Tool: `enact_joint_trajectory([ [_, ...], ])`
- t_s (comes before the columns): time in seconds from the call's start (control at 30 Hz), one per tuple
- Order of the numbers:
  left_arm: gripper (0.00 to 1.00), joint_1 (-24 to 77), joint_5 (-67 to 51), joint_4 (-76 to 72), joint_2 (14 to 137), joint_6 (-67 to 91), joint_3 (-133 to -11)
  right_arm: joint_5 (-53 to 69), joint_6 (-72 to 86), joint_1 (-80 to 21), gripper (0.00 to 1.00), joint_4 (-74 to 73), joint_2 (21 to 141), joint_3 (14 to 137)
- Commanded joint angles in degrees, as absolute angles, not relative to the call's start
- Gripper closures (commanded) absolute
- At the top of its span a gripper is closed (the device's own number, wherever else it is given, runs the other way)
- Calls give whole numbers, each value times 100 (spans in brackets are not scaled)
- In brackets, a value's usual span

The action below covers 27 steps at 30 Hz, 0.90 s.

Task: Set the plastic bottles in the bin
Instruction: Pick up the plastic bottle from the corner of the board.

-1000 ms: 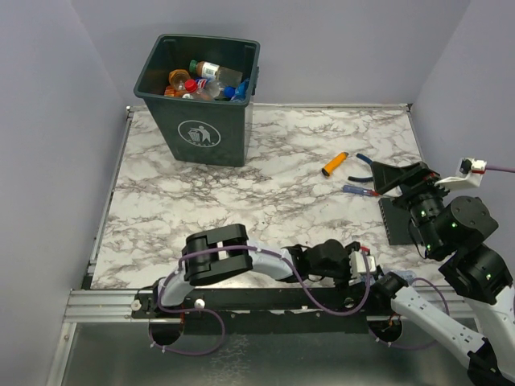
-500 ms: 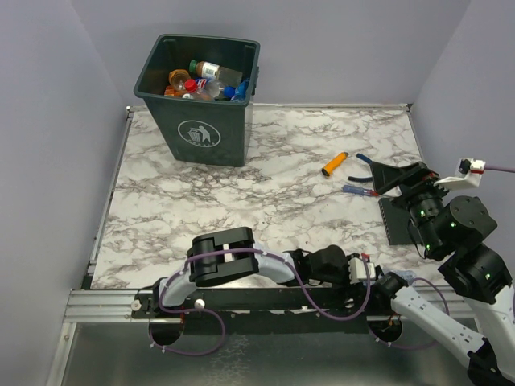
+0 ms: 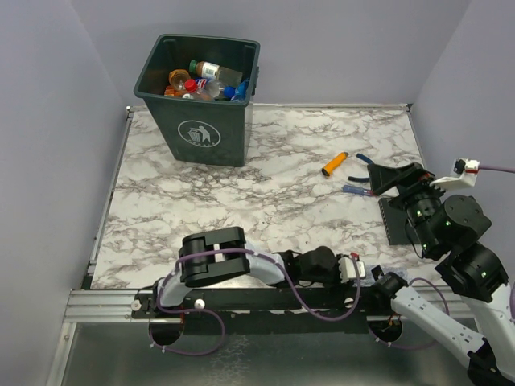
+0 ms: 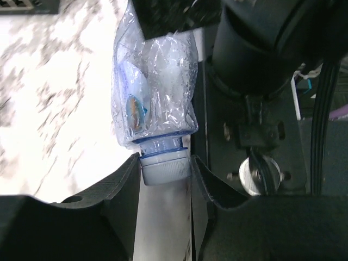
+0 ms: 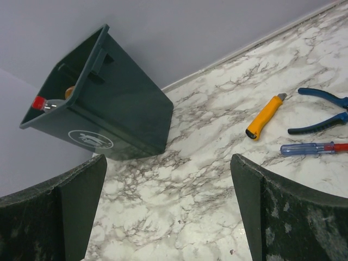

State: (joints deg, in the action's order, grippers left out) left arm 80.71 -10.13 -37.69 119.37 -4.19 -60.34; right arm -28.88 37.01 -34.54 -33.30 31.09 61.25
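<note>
Left tool (image 4: 165,161) closed in, fingers (image 4: 120,187) pinching cap (image 4: 165,169) of crumpled bottle (image 4: 155,92)

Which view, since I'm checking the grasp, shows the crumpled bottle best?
Left wrist: the crumpled bottle fills the frame, its grey cap pinched by the left end effector. The top external view hides it among the arms; the right wrist view misses it.

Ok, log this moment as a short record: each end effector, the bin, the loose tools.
left end effector: closed on the cap of a crumpled clear bottle
right end effector: open, empty
bin: upright at the far left, bottles inside
tools: orange knife, blue-handled pliers, screwdriver lying at the table's right
</note>
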Motion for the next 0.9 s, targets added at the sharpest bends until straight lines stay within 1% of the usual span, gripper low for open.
enact_joint_trajectory([
  [0.0, 100, 7934, -180, -3905, 10911, -392, -5255, -2828, 3610, -3471, 0, -3400, 3171, 6057],
  [0.2, 100, 7263, 840, -3703, 8847, 146, -3870, -2308, 3281, -3472, 0, -2950, 3434, 6091],
  [0.37, 100, 6872, 1941, -3092, 7406, 211, -3440, -1418, 3274, -3471, 0, -2611, 4073, 6361],
  [0.47, 100, 6778, 2706, -3118, 6553, 337, -3070, -1128, 3393, -3466, 0, -2436, 4359, 6413],
  [0.57, 100, 6748, 3144, -3326, 5802, 345, -2787, -875, 3570, -3472, 0, -2152, 4554, 6322],
  [0.7, 100, 6725, 3357, -3351, 5281, 181, -2776, -243, 3879, -3465, 0, -1613, 5005, 6284],
  [0.87, 100, 6731, 3211, -3317, 5139, 79, -2948, 606, 4252, -3464, 0, -829, 5631, 6283],
])
